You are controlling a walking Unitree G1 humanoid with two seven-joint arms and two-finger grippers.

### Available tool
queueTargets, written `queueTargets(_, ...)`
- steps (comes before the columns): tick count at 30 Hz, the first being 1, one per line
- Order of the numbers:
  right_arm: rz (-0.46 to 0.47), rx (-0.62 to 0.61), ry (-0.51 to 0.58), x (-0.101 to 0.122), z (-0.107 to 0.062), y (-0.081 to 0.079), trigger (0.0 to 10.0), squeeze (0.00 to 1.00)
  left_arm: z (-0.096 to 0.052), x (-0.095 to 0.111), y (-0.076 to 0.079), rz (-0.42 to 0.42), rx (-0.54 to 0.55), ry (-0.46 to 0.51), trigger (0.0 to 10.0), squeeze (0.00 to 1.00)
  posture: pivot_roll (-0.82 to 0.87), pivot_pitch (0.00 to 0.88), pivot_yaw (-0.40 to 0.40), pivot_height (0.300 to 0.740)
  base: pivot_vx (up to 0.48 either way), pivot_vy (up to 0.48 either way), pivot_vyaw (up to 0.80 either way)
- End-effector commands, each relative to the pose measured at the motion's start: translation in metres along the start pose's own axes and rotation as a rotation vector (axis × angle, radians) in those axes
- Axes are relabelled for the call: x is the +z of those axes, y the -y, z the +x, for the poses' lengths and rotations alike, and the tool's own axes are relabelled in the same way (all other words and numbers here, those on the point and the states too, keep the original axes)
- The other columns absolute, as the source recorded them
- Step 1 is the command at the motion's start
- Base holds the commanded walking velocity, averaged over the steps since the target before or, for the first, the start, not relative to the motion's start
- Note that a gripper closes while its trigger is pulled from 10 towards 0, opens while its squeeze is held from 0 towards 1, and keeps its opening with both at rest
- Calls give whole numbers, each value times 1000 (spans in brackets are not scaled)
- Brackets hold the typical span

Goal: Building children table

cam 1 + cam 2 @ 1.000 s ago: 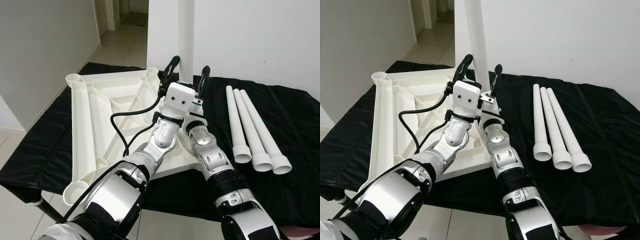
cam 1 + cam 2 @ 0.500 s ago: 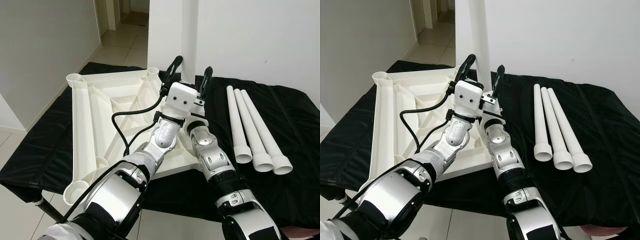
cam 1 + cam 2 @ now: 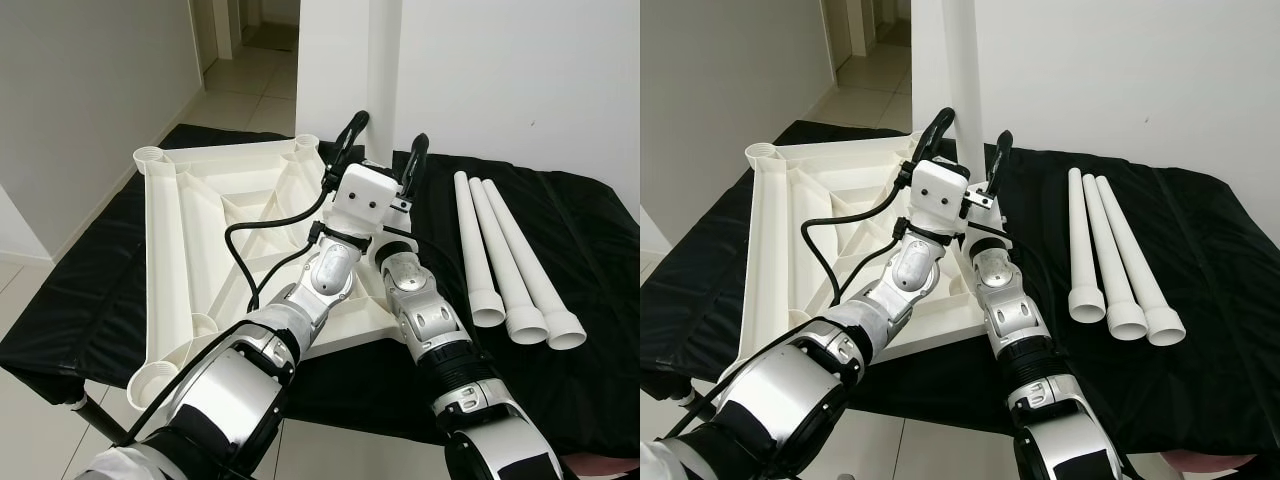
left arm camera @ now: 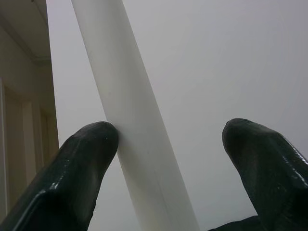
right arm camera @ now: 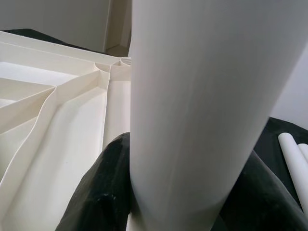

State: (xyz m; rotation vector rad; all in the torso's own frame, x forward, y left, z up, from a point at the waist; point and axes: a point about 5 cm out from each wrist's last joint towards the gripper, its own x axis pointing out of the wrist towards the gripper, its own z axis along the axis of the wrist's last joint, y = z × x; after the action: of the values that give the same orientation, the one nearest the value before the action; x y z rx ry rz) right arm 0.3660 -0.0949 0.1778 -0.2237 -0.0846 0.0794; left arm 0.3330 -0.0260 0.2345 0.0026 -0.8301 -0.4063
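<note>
White table leg (image 3: 383, 80) now stands slightly further right; left gripper (image 3: 385, 160) stays spread wide around it, right gripper (image 5: 175, 192) clamped on it.

This looks like a room in a home, plain and lived-in rather than a lab or workshop. Bare white walls (image 3: 520, 80) stand close on two sides, and a doorway (image 3: 245, 30) opens onto a corridor floored with pale glossy tiles (image 3: 240, 95), the kind laid in houses. A low surface draped in black cloth (image 3: 580, 300) serves as the work spot. On it lies a white plastic tabletop (image 3: 200, 240), underside up, with three loose white legs (image 3: 510, 270) beside it: flat-pack children's furniture, a household job.
</note>
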Motion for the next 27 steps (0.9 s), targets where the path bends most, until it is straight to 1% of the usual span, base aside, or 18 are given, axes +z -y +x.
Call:
queueTargets(1,67,-177,-63,-12,0,42,10000,0,73,187,-215,-500,313,461,10000,0,39,0,0,740,0,0,0)
queueTargets(2,68,-177,-63,-12,0,42,10000,0,73,189,-215,-500,309,468,10000,0,39,0,-39,740,0,0,0)
queueTargets(27,68,-177,-63,-12,0,42,10000,0,73,189,-215,-500,309,468,10000,0,39,0,-39,740,0,0,0)
